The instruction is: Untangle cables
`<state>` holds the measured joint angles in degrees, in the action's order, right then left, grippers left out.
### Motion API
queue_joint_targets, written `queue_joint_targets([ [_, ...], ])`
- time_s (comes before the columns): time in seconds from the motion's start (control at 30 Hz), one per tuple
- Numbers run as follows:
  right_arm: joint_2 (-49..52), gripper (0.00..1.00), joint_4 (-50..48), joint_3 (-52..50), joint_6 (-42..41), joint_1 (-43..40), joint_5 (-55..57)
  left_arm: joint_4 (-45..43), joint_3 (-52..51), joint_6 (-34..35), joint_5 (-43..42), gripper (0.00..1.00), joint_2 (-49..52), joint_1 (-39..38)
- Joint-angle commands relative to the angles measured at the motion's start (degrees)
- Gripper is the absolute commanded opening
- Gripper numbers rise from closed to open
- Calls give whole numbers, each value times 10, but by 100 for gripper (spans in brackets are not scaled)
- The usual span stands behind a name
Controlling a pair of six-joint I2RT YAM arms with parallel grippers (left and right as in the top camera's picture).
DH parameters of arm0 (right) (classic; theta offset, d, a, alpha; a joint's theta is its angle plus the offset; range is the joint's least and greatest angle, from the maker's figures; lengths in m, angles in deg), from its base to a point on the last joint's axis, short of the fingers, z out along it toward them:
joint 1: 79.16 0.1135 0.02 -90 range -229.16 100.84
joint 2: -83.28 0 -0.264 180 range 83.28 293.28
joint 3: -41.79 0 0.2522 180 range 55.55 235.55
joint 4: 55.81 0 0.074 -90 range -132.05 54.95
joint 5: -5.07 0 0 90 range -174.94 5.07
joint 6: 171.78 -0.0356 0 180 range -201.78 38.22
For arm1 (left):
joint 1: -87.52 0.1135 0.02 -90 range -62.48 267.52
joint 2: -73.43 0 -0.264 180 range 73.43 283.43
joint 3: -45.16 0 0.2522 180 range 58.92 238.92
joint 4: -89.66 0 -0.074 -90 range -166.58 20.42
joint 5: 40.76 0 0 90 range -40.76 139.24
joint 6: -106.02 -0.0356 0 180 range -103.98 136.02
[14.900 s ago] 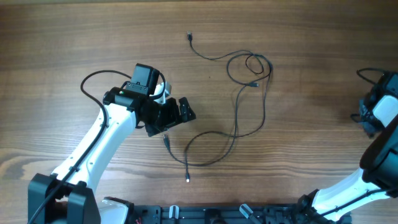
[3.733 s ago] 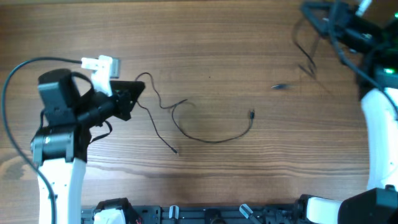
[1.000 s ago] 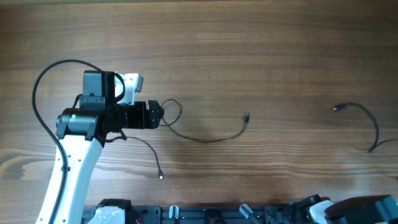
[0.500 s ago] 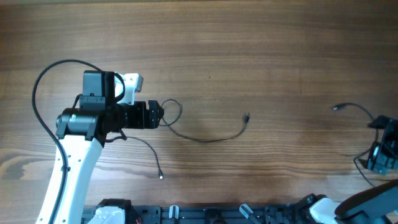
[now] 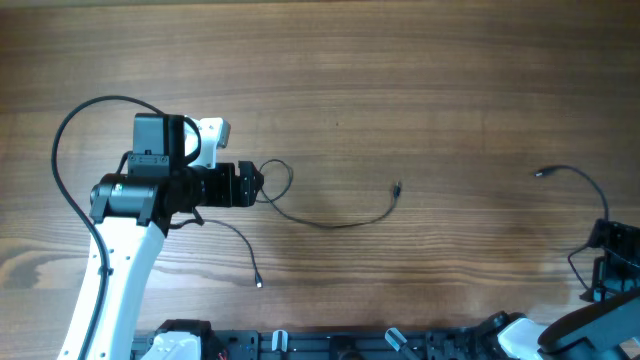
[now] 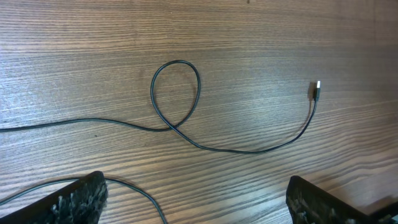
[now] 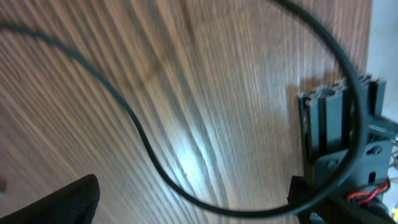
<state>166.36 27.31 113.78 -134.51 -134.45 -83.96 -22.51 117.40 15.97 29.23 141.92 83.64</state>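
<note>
Two thin dark cables lie apart on the wooden table. The left cable [image 5: 330, 224] makes a small loop [image 6: 176, 93] just ahead of my left gripper [image 5: 258, 185] and ends in a plug [image 6: 316, 91]. Another strand [image 5: 240, 240] runs down to a plug near the front edge. My left gripper [image 6: 196, 208] is open, and that strand [image 6: 140, 194] crosses the gap by the left finger, ungripped. The right cable [image 5: 590, 185] arcs at the far right. My right gripper [image 5: 605, 258] is there, open [image 7: 186, 208], with the cable [image 7: 143, 137] curving across between its fingertips, not pinched.
The left arm's thick black cable [image 5: 60, 150] bows out to the left. A black frame [image 7: 336, 137] stands past the table edge at the right. The rail with the arm bases [image 5: 340, 345] runs along the front.
The right arm has slid toward the front edge. The left arm and both cables lie as before.
</note>
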Motion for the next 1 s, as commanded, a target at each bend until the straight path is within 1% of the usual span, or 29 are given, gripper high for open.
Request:
queue_joint_targets([
  [0.0, 2, 4, -12, -2, -2, 2, 42, 0, 0, 5, -10, 94, 2, -2],
  [0.13, 2, 4, -32, -2, 10, 2, 42, 3, 0, 5, -10, 93, 2, -2],
  [0.2, 2, 4, -65, -2, 51, 2, 28, 5, 0, 5, -10, 93, 2, -2],
  [0.23, 2, 4, -92, -2, 87, 2, -8, 5, 0, 5, -10, 93, 2, -2],
  [0.27, 2, 4, -133, 0, 165, 2, -78, 5, 0, 5, -10, 93, 2, -2],
  [0.3, 2, 4, -173, 6, 232, 2, -178, 5, 0, 5, -10, 93, 2, -2],
  [0.33, 2, 4, -231, 18, 278, 2, -325, 5, 0, 5, -10, 93, 2, -2],
  [0.37, 2, 4, -295, 32, 256, 2, -417, 5, 0, 5, -10, 93, 2, -2],
  [0.4, 2, 4, -339, 51, 229, 2, -461, 5, 0, 5, -10, 93, 2, -2],
  [0.43, 2, 4, -374, 78, 209, 2, -477, 5, 0, 5, -10, 93, 2, -2],
  [0.57, 2, 4, -490, 190, 190, 2, -457, 4, 0, 5, -10, 94, 2, -2],
  [0.63, 2, 4, -598, 205, 135, 0, -422, 4, 0, 5, -10, 94, 2, -2],
  [0.67, 2, 4, -644, 205, 112, -2, -394, 5, 0, 5, -10, 94, 2, -2],
  [0.7, 3, 4, -690, 205, 102, -5, -344, 5, 0, 6, -10, 94, 2, -2],
  [0.73, 5, 5, -715, 205, 105, -7, -299, 5, 0, 5, -10, 94, 2, -2],
  [0.83, 19, 4, -737, 205, 114, -31, -227, 3, 0, 5, -10, 97, 2, -2],
  [0.9, 45, 4, -739, 214, 120, -47, -230, -5, 0, 6, -10, 97, 2, -2],
  [0.93, 66, 4, -733, 232, 136, -47, -244, -9, 0, 6, -10, 97, 2, -2],
  [0.97, 96, 4, -702, 271, 160, -46, -254, -9, 0, 5, -12, 97, 2, -2],
])
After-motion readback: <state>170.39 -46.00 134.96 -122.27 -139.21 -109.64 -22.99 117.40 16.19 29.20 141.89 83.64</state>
